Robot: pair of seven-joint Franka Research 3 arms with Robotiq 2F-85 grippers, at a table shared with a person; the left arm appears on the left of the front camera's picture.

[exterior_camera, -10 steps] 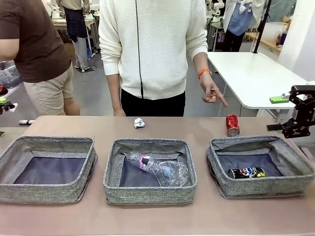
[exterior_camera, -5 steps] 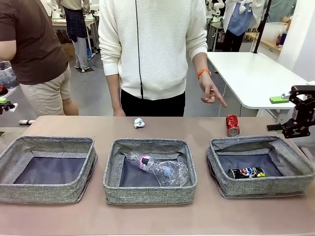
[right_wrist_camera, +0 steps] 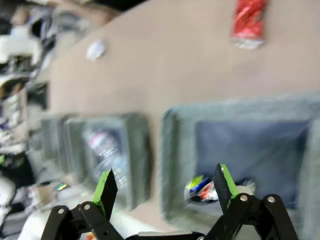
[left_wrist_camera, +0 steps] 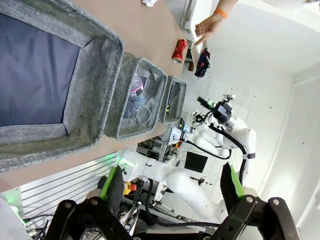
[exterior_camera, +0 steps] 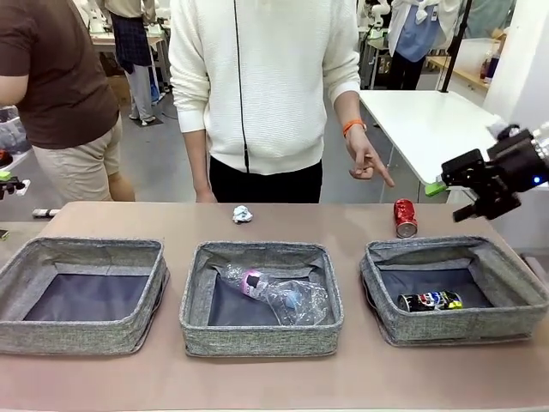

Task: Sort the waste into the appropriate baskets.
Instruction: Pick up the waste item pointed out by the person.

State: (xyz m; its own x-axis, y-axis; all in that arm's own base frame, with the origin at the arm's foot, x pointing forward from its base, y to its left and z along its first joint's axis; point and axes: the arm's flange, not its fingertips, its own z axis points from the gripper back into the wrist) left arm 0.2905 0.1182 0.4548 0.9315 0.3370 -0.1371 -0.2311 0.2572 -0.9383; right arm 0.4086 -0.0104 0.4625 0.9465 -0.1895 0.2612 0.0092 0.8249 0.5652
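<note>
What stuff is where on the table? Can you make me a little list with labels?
left basket: just its dark lining shows
middle basket: crushed pink-labelled bottle
right basket: dark can
red can: on the table, behind the right basket
paper ball: on the table, behind the middle basket
person's hand: pointing down toward the red can
left gripper: open, holding nothing
right gripper: open, holding nothing

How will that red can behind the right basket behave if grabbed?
The red can seems to lie on its side, so a sideways nudge may roll it. It is a small drink can, so probably light, and its thin wall may dent under a firm squeeze. Its glossy skin might slip.
</note>
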